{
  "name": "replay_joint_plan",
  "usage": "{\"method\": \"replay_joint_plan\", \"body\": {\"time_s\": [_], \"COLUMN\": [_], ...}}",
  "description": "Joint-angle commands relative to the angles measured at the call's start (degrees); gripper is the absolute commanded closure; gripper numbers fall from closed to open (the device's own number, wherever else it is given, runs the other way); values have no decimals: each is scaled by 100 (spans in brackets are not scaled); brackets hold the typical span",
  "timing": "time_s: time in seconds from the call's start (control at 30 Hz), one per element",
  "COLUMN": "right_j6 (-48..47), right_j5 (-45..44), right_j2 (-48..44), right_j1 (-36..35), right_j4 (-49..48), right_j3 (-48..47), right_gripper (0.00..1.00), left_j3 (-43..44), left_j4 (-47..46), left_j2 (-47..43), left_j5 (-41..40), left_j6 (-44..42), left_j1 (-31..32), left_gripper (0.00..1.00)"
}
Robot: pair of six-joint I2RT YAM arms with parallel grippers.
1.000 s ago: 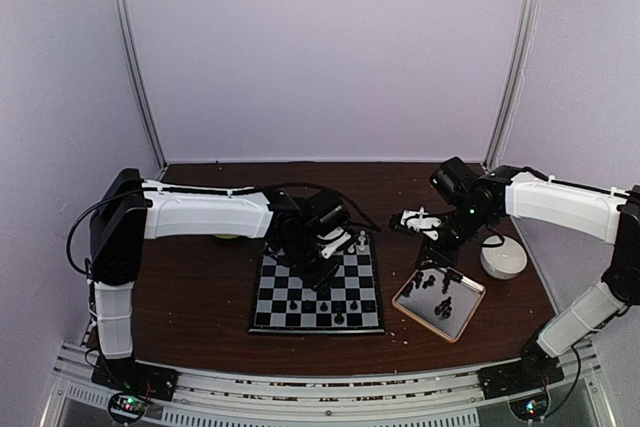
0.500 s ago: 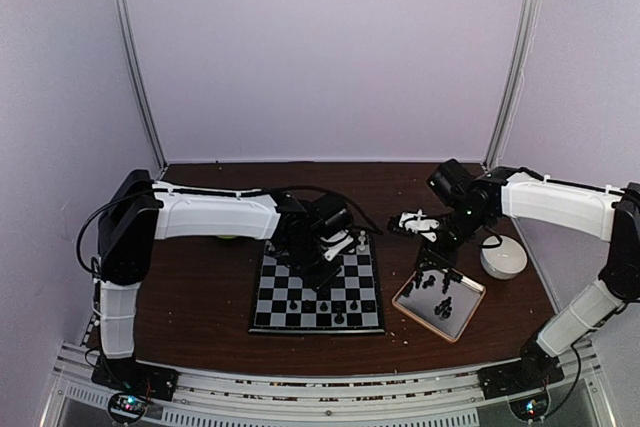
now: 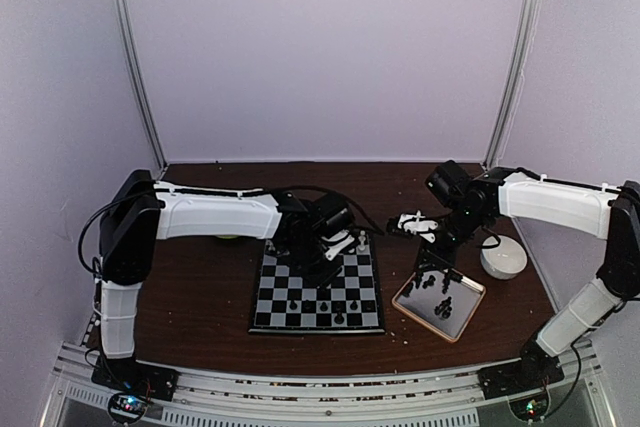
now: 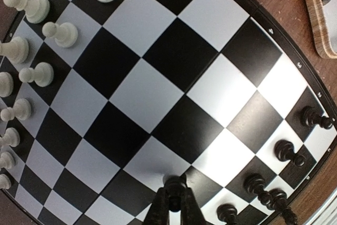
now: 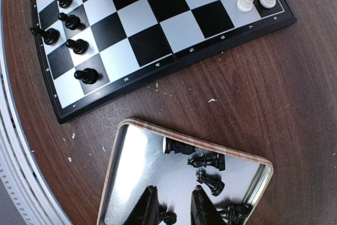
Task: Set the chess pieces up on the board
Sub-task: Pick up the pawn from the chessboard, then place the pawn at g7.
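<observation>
The board lies mid-table, also seen in the left wrist view and the right wrist view. White chess pieces line one edge and black ones stand along the opposite edge. My left gripper is shut on a black piece just over the board's middle squares; I cannot tell whether it touches the board. My right gripper hangs open over the tray, where several black pieces lie on their sides. One small piece lies below and between the fingers.
A white round object sits right of the tray. Something green shows under the left arm. Small crumbs dot the brown table between board and tray. Walls enclose the table on three sides.
My left gripper's jaws have closed on the black piece while the arm shifted slightly over the board. My right arm has barely moved above the tray.
</observation>
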State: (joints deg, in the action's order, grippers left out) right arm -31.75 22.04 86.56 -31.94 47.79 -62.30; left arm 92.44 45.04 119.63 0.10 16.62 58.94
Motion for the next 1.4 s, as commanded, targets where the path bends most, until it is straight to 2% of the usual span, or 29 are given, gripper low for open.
{"method": "replay_joint_plan", "body": {"time_s": [0.0,0.27,0.6,1.0,1.37], "right_j6": [-73,-81,-70,-68,-85], "right_j5": [20,35,28,3,3], "right_j2": [33,63,113,137,228], "right_j1": [8,1,-22,-57,-83], "right_j4": [2,11,27,46,77], "right_j3": [-97,-106,-113,-123,-134], "right_gripper": [77,76,77,77,77], "left_j3": [-39,-1133,-2254,-2402,-2537], "left_j4": [184,274,-119,-526,-417], "left_j2": [-406,-1314,-2079,-1900,-1944], "left_j5": [-404,-760,-425,51,-20], "left_j6": [-78,8,333,359,402], "left_j1": [21,-194,-225,-225,-225], "left_gripper": [100,99,100,100,100]}}
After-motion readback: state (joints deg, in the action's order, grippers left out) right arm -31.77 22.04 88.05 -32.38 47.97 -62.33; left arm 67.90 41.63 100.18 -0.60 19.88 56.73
